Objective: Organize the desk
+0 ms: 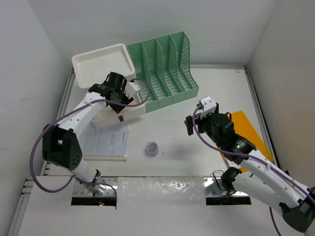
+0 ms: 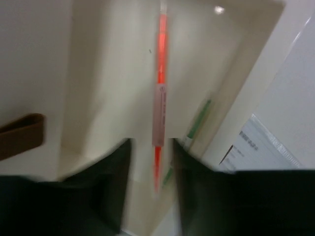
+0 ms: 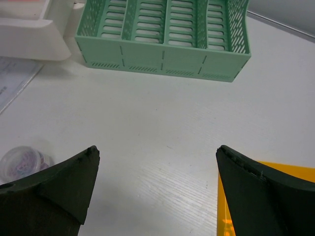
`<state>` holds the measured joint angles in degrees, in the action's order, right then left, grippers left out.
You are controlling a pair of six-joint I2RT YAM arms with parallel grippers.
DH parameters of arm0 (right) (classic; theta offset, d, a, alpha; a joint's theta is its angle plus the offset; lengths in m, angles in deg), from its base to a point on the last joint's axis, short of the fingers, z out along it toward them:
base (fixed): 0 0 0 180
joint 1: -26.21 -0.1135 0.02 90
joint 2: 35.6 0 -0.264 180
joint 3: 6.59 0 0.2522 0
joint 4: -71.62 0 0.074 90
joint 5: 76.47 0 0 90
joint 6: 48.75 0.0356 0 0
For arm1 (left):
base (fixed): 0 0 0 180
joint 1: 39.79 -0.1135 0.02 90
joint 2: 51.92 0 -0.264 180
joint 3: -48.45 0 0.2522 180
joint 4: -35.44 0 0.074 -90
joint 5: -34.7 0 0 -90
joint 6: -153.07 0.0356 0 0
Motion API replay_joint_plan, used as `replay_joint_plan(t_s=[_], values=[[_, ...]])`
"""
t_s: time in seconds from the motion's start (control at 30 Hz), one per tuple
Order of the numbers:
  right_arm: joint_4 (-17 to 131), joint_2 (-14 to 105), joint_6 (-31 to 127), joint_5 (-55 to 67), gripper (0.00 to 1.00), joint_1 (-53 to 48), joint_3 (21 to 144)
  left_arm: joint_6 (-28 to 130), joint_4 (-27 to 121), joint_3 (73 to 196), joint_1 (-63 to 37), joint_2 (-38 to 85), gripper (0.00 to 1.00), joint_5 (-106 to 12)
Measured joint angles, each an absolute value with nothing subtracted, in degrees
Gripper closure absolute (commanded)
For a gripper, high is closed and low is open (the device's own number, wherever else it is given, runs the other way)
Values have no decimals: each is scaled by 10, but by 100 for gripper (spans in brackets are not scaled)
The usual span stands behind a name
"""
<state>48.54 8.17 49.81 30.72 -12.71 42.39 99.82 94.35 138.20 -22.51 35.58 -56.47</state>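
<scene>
Closest to the lens, the left end effector (image 2: 151, 143) hangs over an open drawer (image 2: 98, 78). Its two dark fingers (image 2: 106, 191) are parted a little, wider than the red pen (image 2: 161, 59) that runs lengthwise in the gap between them, and neither finger presses on it. The view is blurred, so whether the pen lies flat on the drawer floor cannot be told. A thin green pen (image 2: 199, 120) lies against one side wall of the drawer, and a brown handle (image 2: 19, 135) shows at the edge of that view.

The drawer belongs to a white drawer box (image 1: 101, 61) at the far left of the tabletop (image 1: 172, 128), the wide white surface with metal rails that fills the scene and carries everything else. Just right of the box, at the far middle, stands a green file rack (image 1: 165, 71). A printed sheet (image 1: 106, 140) lies at the near left, partly under the left arm. A small clear pot (image 1: 151, 148) with purplish contents sits in the middle, apart from both arms.

The right end effector (image 3: 156, 150) hovers above bare tabletop on the right, spread wide and holding nothing. An orange sheet (image 1: 248, 132) lies flat beneath that arm.
</scene>
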Motion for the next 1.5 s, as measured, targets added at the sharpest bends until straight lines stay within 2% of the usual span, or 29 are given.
replay_joint_plan(t_s=[0.03,0.17,0.3,0.37,0.4,0.47,0.53,0.67,0.8,1.03,1.2,1.4,1.5], values=[[486,82,498,304,2,-127,424,1003,950,1373,-224,363,2,-576],[489,87,494,287,1,-127,424,1003,959,1396,-225,372,0,-612],[515,130,488,247,3,-127,424,990,976,1483,-225,370,0,-622],[538,169,488,219,22,-127,424,975,969,1519,-221,358,0,-632],[556,194,494,203,49,-127,424,968,951,1531,-220,348,0,-642],[596,247,511,172,77,-128,425,950,905,1542,-226,325,0,-667],[645,308,536,141,100,-134,433,927,873,1550,-253,309,0,-675],[703,448,562,140,100,-192,508,882,834,1579,-382,324,0,-658],[776,585,573,138,100,-265,613,854,803,1551,-490,357,0,-658],[830,742,634,149,100,-271,722,836,777,1503,-511,383,1,-623],[813,813,653,145,100,-267,795,824,736,1487,-512,397,5,-580],[771,845,655,143,100,-275,852,802,686,1468,-524,407,28,-498],[770,856,660,143,100,-268,867,793,656,1449,-528,407,47,-463]])
